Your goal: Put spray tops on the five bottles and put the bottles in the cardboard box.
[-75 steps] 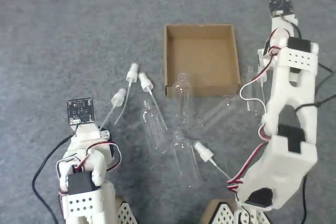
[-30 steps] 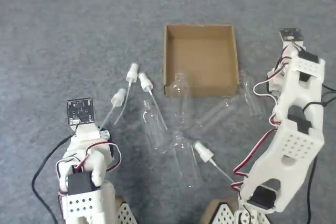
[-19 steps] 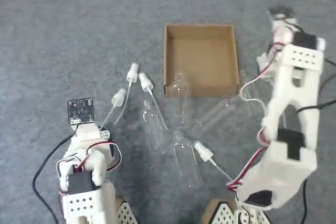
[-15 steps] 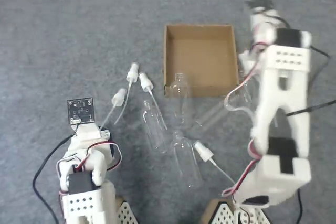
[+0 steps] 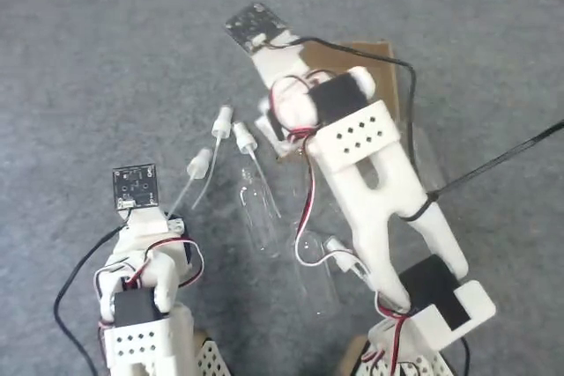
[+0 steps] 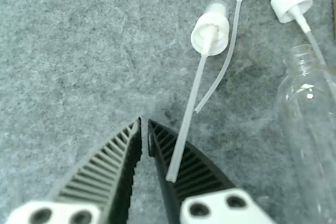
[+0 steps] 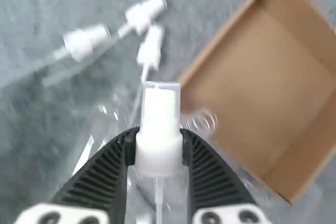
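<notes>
A white spray top is being gripped by the right gripper, above the carpet near a corner of the cardboard box. The left gripper is being held closed on nothing beside three loose spray tops. Clear bottles are being seen lying on the carpet.

Table cover: mottled grey felt.
Box: plain brown cardboard.
Spray tops: white heads, translucent tubes.
Bottles: clear, colourless.
Left gripper, right gripper: black fingers with a ribbed pattern, white bases.
Right arm: white shell with a dotted hole pattern, black motors, red and black wires.
</notes>
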Motion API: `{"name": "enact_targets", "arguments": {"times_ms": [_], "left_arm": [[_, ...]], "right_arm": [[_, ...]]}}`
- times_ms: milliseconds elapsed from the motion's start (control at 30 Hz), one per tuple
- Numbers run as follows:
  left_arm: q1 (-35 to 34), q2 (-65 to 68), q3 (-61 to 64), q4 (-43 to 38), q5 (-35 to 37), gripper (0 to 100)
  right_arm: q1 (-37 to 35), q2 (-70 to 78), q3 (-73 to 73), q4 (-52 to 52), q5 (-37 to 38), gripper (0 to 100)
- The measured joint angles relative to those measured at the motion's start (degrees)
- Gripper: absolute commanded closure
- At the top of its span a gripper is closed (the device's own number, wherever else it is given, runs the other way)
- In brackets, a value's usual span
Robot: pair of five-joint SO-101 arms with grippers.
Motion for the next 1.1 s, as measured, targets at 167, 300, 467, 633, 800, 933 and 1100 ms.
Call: {"name": "enact_targets", "arguments": {"times_ms": [167, 300, 467, 633, 800, 933, 1100], "left_arm": [[0.0, 0.0, 0.0, 0.0, 0.0, 99], [0.0, 0.0, 0.0, 0.0, 0.0, 99], [0.0, 0.0, 0.0, 0.0, 0.0, 99], [0.0, 0.0, 0.0, 0.0, 0.0, 99], [0.0, 0.0, 0.0, 0.0, 0.0, 99], [0.0, 0.0, 0.0, 0.0, 0.0, 99], [0.0, 0.0, 0.0, 0.0, 0.0, 99]], "right_arm": [[-1.7, 1.0, 0.0, -7.2, -8.0, 96.9], [-2.8, 7.9, -0.2, -13.2, -13.9, 97.0], [-4.7, 15.8, -0.2, -20.4, -18.3, 96.9], [-6.1, 19.3, -0.2, -24.9, -21.9, 96.7], [-6.9, 22.1, -0.2, -27.1, -24.7, 96.7], [-7.0, 22.4, -0.2, -27.3, -27.0, 96.6], [-7.0, 22.4, -0.2, -27.3, -30.6, 96.6]]}}
